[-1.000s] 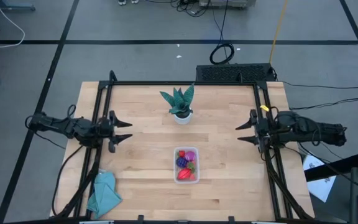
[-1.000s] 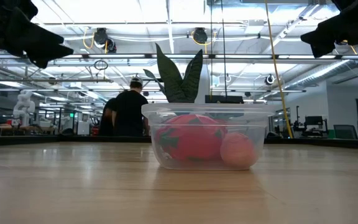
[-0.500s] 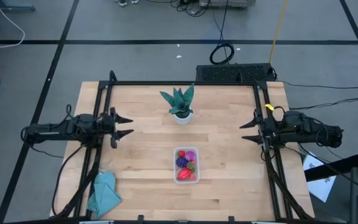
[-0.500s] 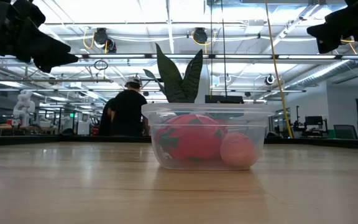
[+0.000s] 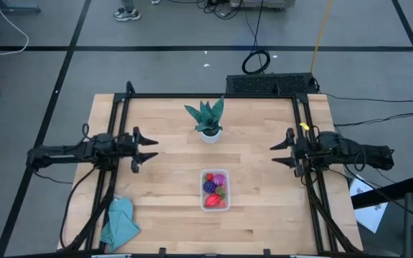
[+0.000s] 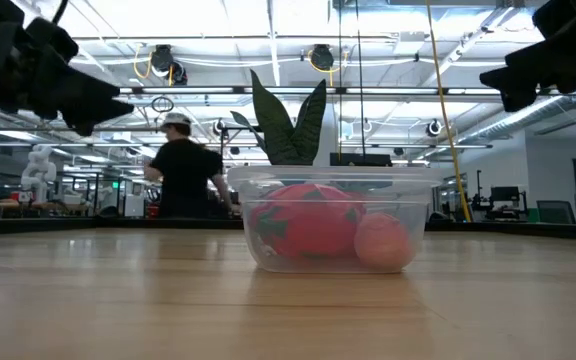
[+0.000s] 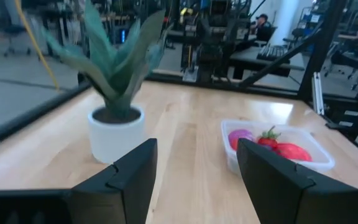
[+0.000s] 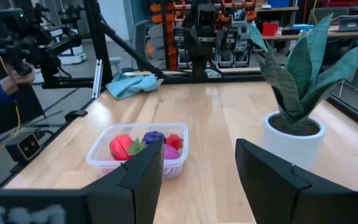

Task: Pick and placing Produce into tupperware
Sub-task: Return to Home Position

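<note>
The clear tupperware [image 5: 215, 190] stands on the wooden table midway between left and right, toward the near edge. It holds the produce [image 5: 214, 190]: red strawberry-like pieces, a dark purple one and a magenta one. In the low view a red piece and a pale pink one show through its wall [image 6: 333, 222]. My left gripper [image 5: 149, 147] hovers open and level over the table's left side, well clear of the container. My right gripper [image 5: 276, 153] hovers open and level over the right side. Both wrist views show the tupperware [image 7: 277, 147] [image 8: 138, 150] beyond the empty fingers.
A green plant in a white pot [image 5: 209, 120] stands at the far middle of the table. A teal cloth [image 5: 120, 222] lies at the near left corner. Black frame rails [image 5: 113, 165] run along the left and right edges. A person [image 6: 180, 175] moves about in the room behind.
My left arm has swung about its base; its gripper has sunk a little and come slightly toward the table's middle. My right gripper has sunk a little. Both stay open with the same gap. The person in the room behind has walked toward the left.
</note>
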Available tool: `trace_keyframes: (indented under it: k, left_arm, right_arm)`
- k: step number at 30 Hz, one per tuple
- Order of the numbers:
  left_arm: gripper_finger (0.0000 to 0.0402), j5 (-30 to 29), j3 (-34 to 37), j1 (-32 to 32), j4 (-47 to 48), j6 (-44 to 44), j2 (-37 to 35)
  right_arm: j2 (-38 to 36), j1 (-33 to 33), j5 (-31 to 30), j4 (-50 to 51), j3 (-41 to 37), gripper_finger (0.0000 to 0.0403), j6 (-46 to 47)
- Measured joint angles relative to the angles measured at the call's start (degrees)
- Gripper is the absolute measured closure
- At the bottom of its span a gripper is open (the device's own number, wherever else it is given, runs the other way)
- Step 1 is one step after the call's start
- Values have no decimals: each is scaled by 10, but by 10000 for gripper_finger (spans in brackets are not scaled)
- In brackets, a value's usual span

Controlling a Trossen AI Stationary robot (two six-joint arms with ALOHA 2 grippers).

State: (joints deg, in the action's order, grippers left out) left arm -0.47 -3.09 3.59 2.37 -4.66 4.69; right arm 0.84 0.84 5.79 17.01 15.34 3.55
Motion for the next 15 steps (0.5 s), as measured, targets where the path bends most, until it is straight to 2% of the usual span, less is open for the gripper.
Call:
trace_keyframes:
  k: [4,15]
  left_arm:
    - [176,5,15,1,-11,-16,0]
    - [176,6,20,1,-21,15,1]
  right_arm:
    - [0,0,0,-25,-17,211,1]
    - [0,0,2,-65,-75,211,-11]
